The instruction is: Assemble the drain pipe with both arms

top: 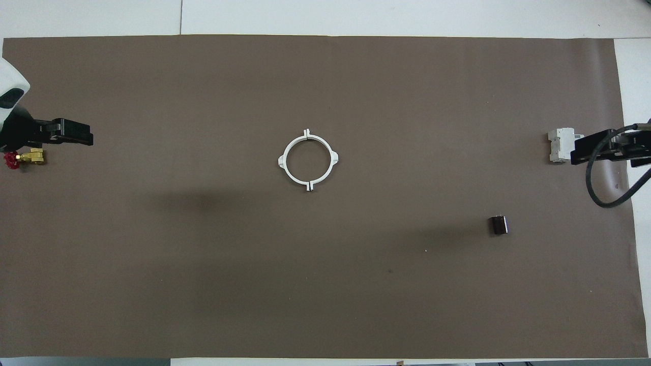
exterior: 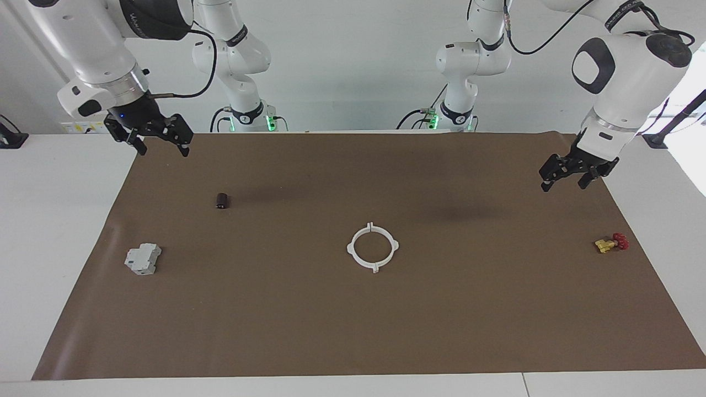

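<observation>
White plastic drain pipe [exterior: 373,247] lies as a closed ring flat at frame centre on the brown mat [exterior: 353,331], both halves meeting, four tabs out. Looks light, stiff, thin-walled, probably slippery; best pinched across the rim beside a tab. Left gripper [exterior: 570,176], upper right of the facing view, hangs with jaws released, empty. Right gripper [exterior: 150,138], upper left, also released, empty. Grey box [exterior: 143,258], dark cylinder [exterior: 222,200], yellow-red valve [exterior: 610,243] sit apart. White worktop [exterior: 49,220], plain white wall.
</observation>
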